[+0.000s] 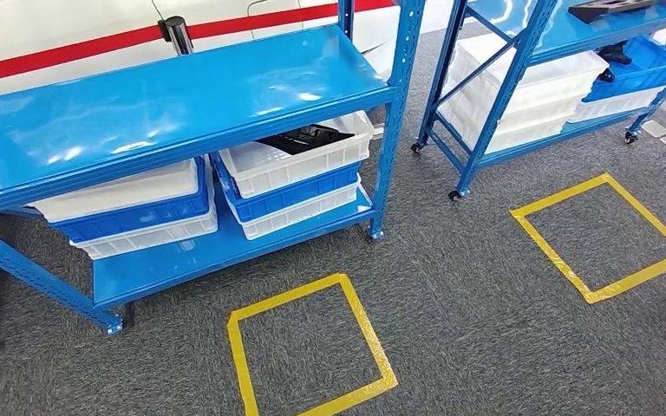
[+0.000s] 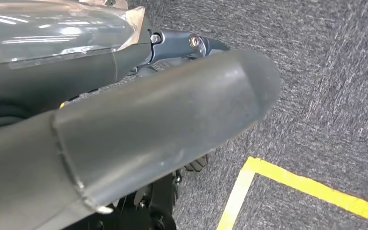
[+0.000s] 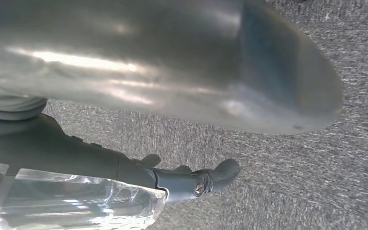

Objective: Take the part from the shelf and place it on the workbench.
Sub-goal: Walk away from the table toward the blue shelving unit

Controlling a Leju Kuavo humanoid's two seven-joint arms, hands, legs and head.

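Observation:
A black moulded part (image 1: 305, 139) lies in the top white bin (image 1: 290, 160) on the lower level of the near blue shelf (image 1: 173, 104). Neither hand is close to it. In the left wrist view my left hand (image 2: 139, 129) hangs over grey carpet; its thick thumb and a dark finger (image 2: 191, 44) are stretched out and hold nothing. In the right wrist view my right hand (image 3: 124, 86) also hangs over the carpet, with its fingers (image 3: 196, 179) extended and empty.
Stacked white and blue bins (image 1: 130, 208) fill the near shelf's lower level. A second blue shelf (image 1: 538, 52) at the right carries more bins and a black part (image 1: 616, 9) on top. Two yellow tape squares (image 1: 308, 347) (image 1: 603, 238) mark the carpet.

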